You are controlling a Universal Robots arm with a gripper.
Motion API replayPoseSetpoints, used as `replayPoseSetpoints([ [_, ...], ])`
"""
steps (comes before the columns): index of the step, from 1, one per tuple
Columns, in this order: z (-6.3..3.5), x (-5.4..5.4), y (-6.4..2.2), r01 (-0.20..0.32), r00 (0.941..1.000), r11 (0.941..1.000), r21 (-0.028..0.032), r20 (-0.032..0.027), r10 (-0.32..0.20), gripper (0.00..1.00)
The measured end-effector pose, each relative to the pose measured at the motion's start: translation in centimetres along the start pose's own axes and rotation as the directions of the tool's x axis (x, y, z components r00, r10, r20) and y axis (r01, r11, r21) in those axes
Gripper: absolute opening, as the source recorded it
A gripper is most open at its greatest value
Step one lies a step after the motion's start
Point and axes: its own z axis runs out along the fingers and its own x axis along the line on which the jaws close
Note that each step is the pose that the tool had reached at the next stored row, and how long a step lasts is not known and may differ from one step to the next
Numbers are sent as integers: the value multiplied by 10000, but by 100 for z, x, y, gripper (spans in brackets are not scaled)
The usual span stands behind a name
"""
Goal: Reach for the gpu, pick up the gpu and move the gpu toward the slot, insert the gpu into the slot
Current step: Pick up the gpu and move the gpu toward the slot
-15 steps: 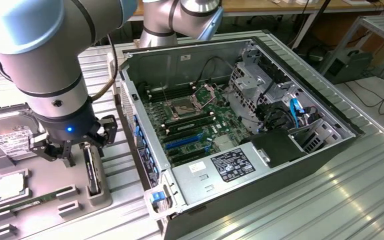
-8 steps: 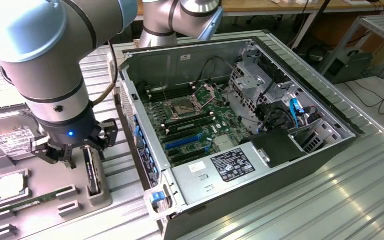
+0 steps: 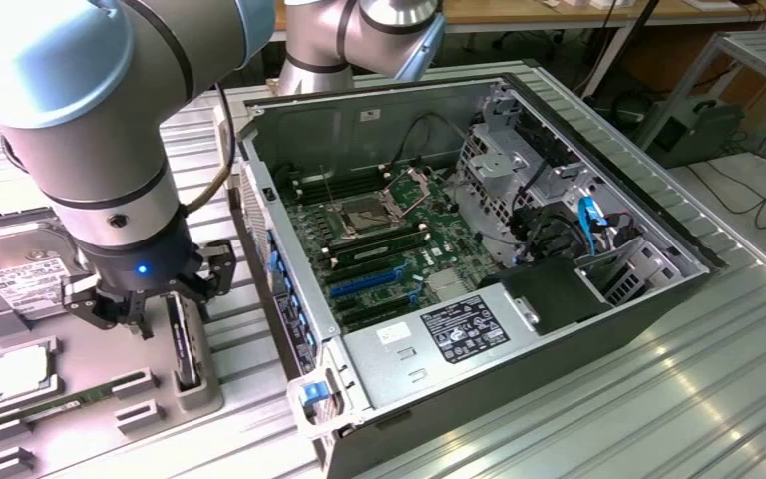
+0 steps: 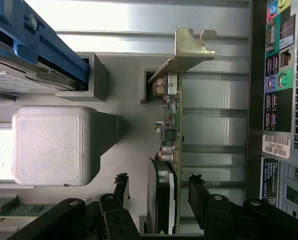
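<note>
**First:** What are the jaws doing?

**Second:** They stand apart and hold nothing. They are lowered astride the gpu [image 4: 171,125], with one black finger [image 4: 196,197] off each flat face. I see no contact.

**First:** Where is the card?

**Second:** It stands on its long edge in a grey holder [image 3: 203,394] on the bench [image 3: 702,399]. The holder sits just beside the open computer case [image 3: 649,299], on the exterior view's left of it. The card's silver bracket [image 4: 188,50] is at the end away from the jaws.

**First:** How would it handle?

**Second:** I'd judge it light, thin and stiff, but fragile. It is a bare board with small parts standing proud on one face. A black block, probably a cooler, lies between the fingers, and that looks the sturdiest place to pinch, square across the two faces. Too hard a squeeze could crack something, and the smooth faces might let it slip.

**First:** Anything you can't make out?

**Second:** The card's lower edge is sunk in the holder, so its contacts are hidden. The stretch under the wrist is cut off. Inside the case I see blue slots [image 3: 363,284], but I cannot tell which one is meant.
</note>
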Motion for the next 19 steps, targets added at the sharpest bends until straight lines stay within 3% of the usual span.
replayPoseSetpoints([
  [3, 1, 2, -53, -1, 10000, 10000, 1, -1, 1, 60],
  [13, 14, -22, -55, -13, 10000, 10000, 4, 0, 13, 59],
  [14, 14, -22, -55, -14, 10000, 10000, 4, 0, 14, 51],
  [18, 14, -22, -55, -13, 10000, 10000, 4, 0, 13, 50],
  [19, 13, -22, -55, -13, 10000, 10000, 4, 0, 13, 43],
])
